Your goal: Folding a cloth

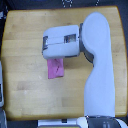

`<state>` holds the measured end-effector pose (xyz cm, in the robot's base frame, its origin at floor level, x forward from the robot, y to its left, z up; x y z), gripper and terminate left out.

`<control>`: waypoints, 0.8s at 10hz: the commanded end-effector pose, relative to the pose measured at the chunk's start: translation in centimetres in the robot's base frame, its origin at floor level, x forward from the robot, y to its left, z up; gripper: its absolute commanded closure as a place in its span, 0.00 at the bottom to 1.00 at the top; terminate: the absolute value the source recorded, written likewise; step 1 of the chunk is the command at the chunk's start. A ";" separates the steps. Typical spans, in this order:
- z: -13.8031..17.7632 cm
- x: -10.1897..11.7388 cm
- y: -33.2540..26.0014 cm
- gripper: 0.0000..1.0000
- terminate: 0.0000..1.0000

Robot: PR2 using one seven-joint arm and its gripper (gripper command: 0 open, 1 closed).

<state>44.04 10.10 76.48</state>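
Observation:
The cloth point(55, 69) is a small pink-magenta piece of fabric lying on the wooden table point(25, 55), a little left of centre in the exterior view. Its upper part is hidden under my arm's wrist. The gripper's white and grey housing point(60, 42) sits directly over the cloth's top edge, seen from above. A dark fold or crease runs across the cloth's upper right. The fingertips are hidden beneath the housing, so how the jaws stand does not show.
My white forearm point(100, 70) runs from the bottom right up across the table's right half. A pale object point(2, 85) stands off the exterior view's left edge of the table. Dark floor surrounds the tabletop.

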 end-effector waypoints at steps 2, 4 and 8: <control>0.3 1.5 1.3 0.00 0.00; 1.4 1.7 1.2 0.00 0.00; 4.8 0.5 0.4 0.00 0.00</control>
<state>45.34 11.10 77.47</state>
